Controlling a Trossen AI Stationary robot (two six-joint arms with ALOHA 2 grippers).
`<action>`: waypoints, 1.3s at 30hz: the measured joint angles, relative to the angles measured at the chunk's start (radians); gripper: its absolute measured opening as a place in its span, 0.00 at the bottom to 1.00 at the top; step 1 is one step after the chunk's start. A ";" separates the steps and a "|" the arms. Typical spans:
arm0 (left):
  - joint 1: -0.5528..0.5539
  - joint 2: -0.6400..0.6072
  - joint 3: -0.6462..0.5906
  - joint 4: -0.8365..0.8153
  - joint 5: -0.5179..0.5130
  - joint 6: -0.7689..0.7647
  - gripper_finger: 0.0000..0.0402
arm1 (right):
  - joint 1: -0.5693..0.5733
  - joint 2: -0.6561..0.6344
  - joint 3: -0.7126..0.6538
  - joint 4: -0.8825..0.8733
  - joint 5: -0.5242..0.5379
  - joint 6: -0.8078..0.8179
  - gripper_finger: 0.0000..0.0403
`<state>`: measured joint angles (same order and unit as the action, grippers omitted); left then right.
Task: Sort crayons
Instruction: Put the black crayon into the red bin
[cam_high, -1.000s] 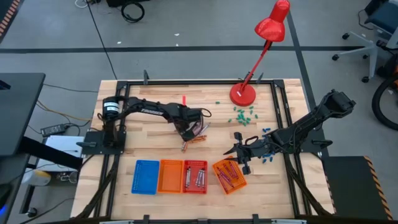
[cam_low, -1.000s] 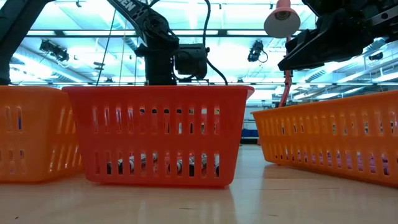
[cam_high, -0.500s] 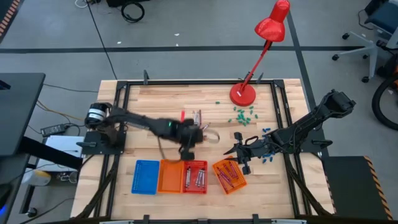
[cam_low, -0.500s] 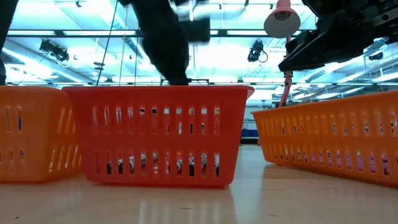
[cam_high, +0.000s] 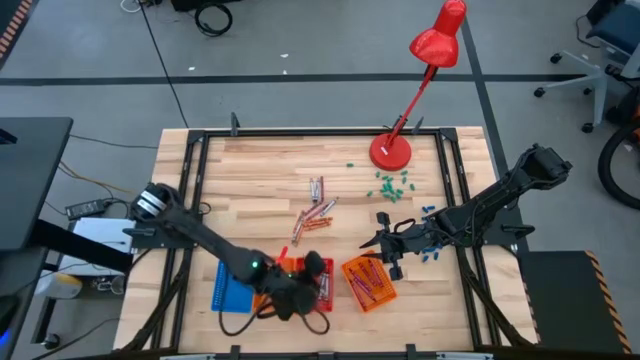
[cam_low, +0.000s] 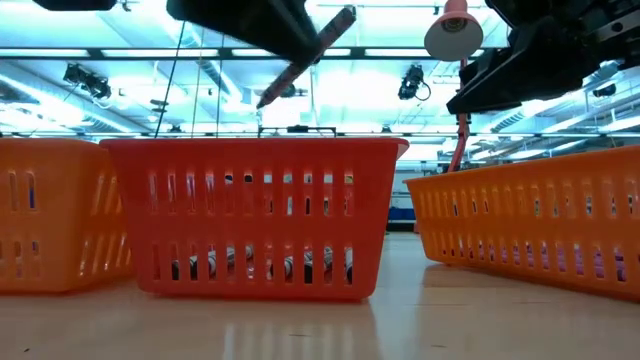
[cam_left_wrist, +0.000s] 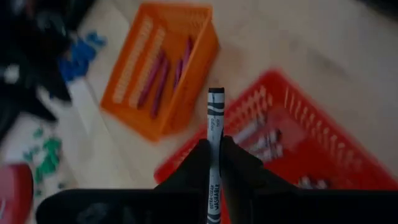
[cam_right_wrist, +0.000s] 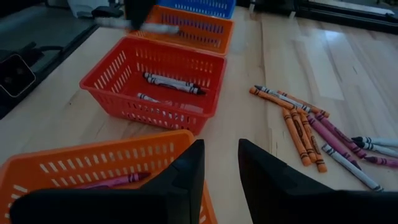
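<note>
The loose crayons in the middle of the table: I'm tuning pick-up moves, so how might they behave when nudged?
The loose crayons are thin round sticks lying flat on smooth wood, so a push probably rolls or spins them. They look stiff and light. Several overlap, so nudging one likely drags its neighbours.

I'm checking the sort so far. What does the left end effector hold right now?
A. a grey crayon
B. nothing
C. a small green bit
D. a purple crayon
A: in the left wrist view the left end effector is shut on a grey crayon, held above the red basket that already has grey crayons in it; the purple ones lie in the orange basket.
</note>
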<state>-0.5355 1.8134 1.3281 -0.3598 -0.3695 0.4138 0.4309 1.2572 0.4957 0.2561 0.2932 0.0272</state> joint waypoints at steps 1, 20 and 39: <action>-0.006 0.014 0.000 0.038 -0.004 0.009 0.08 | 0.000 0.000 0.000 -0.001 0.000 0.003 0.25; 0.015 0.055 0.000 0.046 -0.065 0.320 0.10 | -0.007 0.000 0.000 0.006 0.004 -0.082 0.26; 0.036 0.054 0.000 -0.072 -0.064 0.641 0.17 | 0.031 0.000 0.000 0.124 0.169 0.105 0.26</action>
<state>-0.4993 1.8675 1.3285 -0.4313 -0.4339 1.0551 0.4616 1.2575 0.4953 0.3802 0.4623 0.1322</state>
